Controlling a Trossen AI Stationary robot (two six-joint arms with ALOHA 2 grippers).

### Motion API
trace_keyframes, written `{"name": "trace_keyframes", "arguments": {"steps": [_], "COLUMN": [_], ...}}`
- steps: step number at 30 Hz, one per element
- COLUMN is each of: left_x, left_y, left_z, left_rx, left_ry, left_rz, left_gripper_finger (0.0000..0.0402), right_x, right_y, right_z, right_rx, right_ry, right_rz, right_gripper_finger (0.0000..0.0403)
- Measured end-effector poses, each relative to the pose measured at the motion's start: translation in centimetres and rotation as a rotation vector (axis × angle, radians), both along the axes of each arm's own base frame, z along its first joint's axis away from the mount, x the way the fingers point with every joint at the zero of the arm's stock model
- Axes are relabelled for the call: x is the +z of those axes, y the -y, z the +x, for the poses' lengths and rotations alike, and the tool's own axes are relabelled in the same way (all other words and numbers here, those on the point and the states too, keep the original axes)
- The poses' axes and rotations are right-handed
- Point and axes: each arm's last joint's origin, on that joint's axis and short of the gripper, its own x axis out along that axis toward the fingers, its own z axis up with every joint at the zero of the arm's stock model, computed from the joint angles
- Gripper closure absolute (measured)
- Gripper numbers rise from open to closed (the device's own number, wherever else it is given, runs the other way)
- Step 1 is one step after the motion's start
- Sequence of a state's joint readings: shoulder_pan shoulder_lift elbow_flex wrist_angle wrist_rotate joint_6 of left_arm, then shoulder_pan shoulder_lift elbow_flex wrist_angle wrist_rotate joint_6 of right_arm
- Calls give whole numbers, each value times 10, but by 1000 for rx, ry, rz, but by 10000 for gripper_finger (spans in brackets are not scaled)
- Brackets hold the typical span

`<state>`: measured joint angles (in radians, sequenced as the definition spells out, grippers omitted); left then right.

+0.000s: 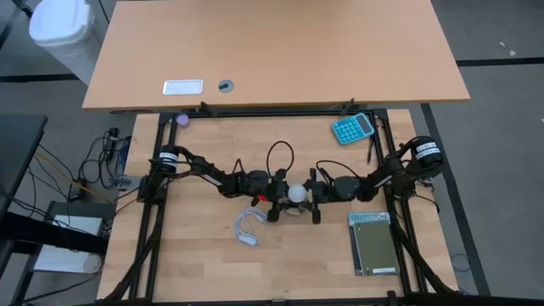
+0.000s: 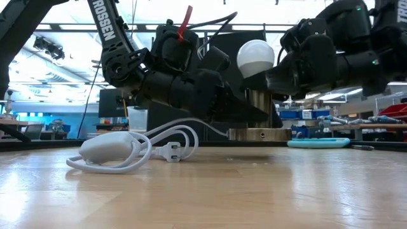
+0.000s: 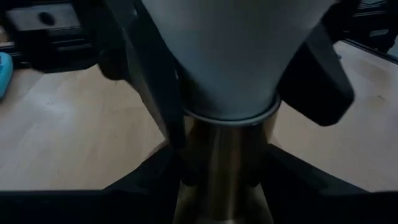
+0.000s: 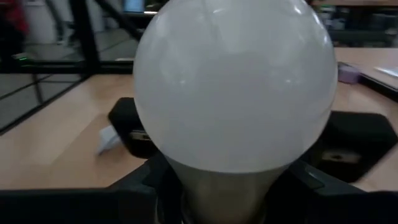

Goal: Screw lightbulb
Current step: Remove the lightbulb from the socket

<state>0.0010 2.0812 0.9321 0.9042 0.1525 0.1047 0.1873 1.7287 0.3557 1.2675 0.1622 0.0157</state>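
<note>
Two dark arms reach toward each other over the middle of the wooden table [image 1: 204,272] and meet at the lightbulb [image 1: 296,194]. To the left on the table lies a coiled white cable [image 1: 247,228] with its plug, just in front of the left arm and apart from the lightbulb. Next comes the left tool [image 1: 276,197], low beside the socket [image 2: 257,133]; its fingers stand narrow, closed against the metal stem under the bulb, which the left wrist view shows rising between them. The lightbulb stands upright at the centre, its white globe up and its silvery base down in the round socket, which is held clear of the table in the low view. From the other side the right tool [image 1: 314,195] is drawn in narrow on the lightbulb, its fingers at the base just under the globe, which fills the right wrist view. Farther right, near the back edge, a teal calculator [image 1: 352,128] lies well apart from the arms, and a dark green notebook [image 1: 373,245] lies toward the front right corner.
</note>
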Motion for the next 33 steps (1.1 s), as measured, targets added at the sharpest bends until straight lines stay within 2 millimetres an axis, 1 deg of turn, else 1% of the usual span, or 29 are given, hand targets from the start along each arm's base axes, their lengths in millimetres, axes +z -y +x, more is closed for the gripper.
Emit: {"name": "trace_keyframes", "arguments": {"steps": [12, 15, 19, 23, 28, 31, 33], "left_x": [1, 1, 1, 4, 3, 3, 2], "left_y": [0, -1, -1, -1, -2, -2, -3], "left_z": [0, 0, 0, 1, 1, 1, 0], "left_rx": [-8, 3, 12, 13, 23, 45, 68], "left_ry": [14, 15, 16, 28, 23, 15, 3], "left_rz": [-2, -6, -7, -3, 1, 5, 7], "left_gripper_finger": [207, 207, 207, 207, 207, 207, 207], "right_x": [0, 0, 0, -3, -3, -2, -2], "right_y": [28, 33, 35, 35, 35, 36, 36], "right_z": [3, 4, 4, 3, 3, 1, -2], "right_rx": [228, 231, 200, 190, 193, 141, 81], "right_ry": [8, 6, -2, -38, -42, -50, -59], "right_rz": [-42, -25, 35, 77, 101, 97, 88], "right_gripper_finger": [226, 226, 220, 191, 127, 97, 89]}}
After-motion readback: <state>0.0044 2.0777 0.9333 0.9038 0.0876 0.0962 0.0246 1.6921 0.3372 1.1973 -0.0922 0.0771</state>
